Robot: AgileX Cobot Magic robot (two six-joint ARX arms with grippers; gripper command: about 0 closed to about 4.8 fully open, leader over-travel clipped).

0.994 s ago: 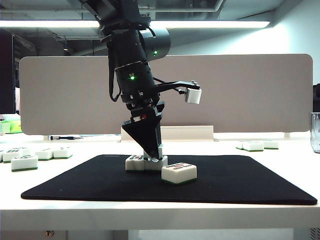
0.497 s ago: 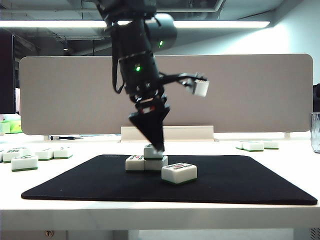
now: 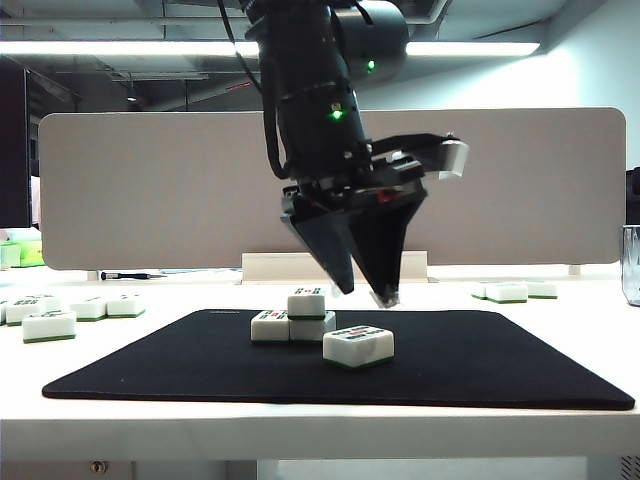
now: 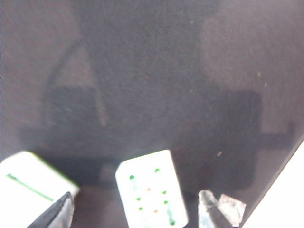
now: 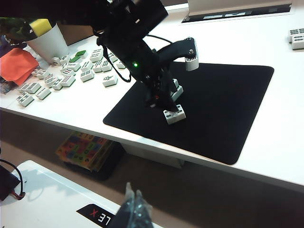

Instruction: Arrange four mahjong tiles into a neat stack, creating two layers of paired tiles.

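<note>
tiles are partly stacked on the black fabric mat (image 3: pixel 480 370): two glossy white mahjong blocks with thin green backs (image 3: pixel 288 327) lie side by side as a base pair, a third (image 3: pixel 306 302) sits on top, and the fourth face-up tile (image 3: pixel 358 345) waits just in front. the left end effector (image 3: pixel 365 292) hangs open and empty above that loose tile, likely lining up to take it. the right end effector (image 5: pixel 131 209) is parked off the white counter (image 3: pixel 320 420), raised and well away, fingers together.
</note>
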